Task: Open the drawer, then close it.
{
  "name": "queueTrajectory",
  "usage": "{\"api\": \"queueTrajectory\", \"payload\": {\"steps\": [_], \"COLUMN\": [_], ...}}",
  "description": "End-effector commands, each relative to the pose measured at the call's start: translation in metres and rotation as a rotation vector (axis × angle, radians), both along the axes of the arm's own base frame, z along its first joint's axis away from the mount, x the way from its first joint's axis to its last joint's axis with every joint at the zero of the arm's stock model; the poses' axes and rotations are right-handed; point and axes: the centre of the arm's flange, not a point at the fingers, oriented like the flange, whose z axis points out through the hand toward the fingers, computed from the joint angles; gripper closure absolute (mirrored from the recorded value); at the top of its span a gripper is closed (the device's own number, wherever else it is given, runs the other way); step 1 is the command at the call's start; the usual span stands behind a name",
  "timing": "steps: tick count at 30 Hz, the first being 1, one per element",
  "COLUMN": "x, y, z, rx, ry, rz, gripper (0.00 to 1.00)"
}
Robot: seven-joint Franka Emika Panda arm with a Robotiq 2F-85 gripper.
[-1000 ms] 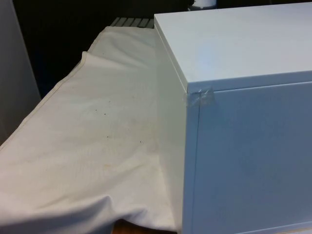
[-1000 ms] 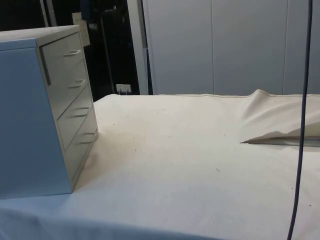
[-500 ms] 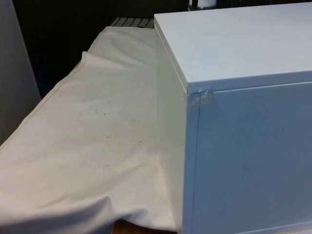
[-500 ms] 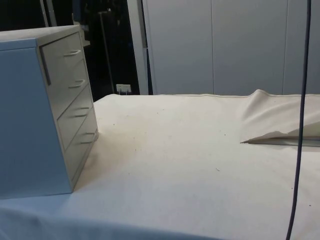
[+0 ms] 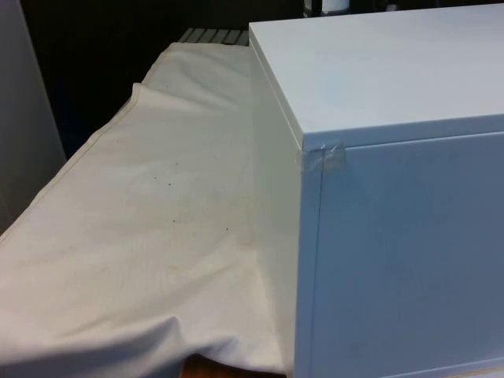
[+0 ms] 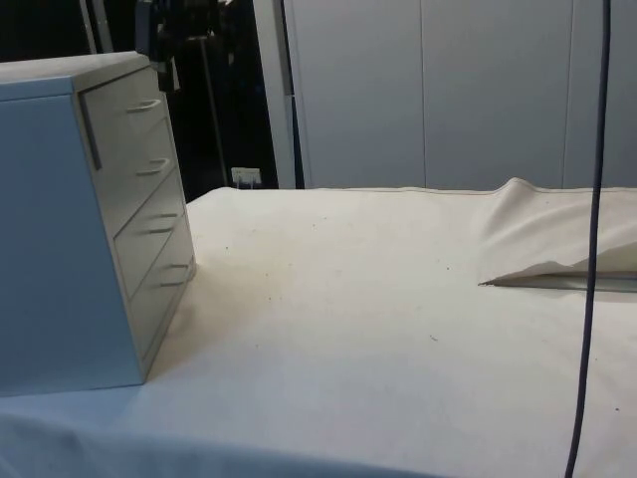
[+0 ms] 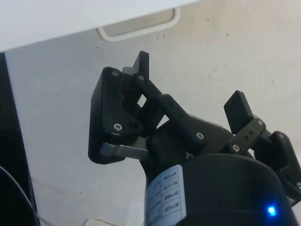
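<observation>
— So, where does your gripper [image 7: 190, 82] stand against the chest of drawers [image 6: 60, 249]?

— High up, just out from the chest's top front edge. In the side view you can see a dark shape above that corner. The wrist view looks down past the fingers [image 7: 141, 63] onto the white cloth, with the top handle [image 7: 138, 29] jutting from the chest's edge. The fingers are clear of that handle, not touching it.

— And its state?

— Your fingers are spread wide with nothing between them.

— Describe things for me, biggest first.

— The white cloth [image 5: 157, 236] runs out from the chest across the table. It is soft, faintly stained and speckled, and rucked into a fold well away from the chest. The chest is a smooth, square-edged white box, with a scrap of clear tape [image 5: 324, 160] on its back top corner. Its drawers sit flush, the top drawer [image 6: 124, 124] included, so none is pulled out. Each front carries slim, pale, rounded bar handles. A thin dark cable [image 6: 592, 249] hangs down on the side far from the chest.

— What differs from half a second ago?

— That dark shape has moved slightly left and down in the side view, above the chest. The chest, its drawers and the cloth lie as they did.
</observation>
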Motion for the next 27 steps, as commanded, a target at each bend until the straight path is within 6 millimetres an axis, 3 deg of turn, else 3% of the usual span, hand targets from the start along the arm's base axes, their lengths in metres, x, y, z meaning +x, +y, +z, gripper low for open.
{"api": "queueTrajectory", "payload": {"steps": [1, 12, 27], "x": [0.001, 0.004, 0.004], "y": [-0.002, -0.005, 0.01], "z": [0.0, 0.0, 0.003], "rx": [0.015, 0.024, 0.054], "ry": [-0.009, -0.025, -0.099], "rz": [-0.011, -0.046, -0.104], "gripper": [0.0, 0.0, 0.0]}}
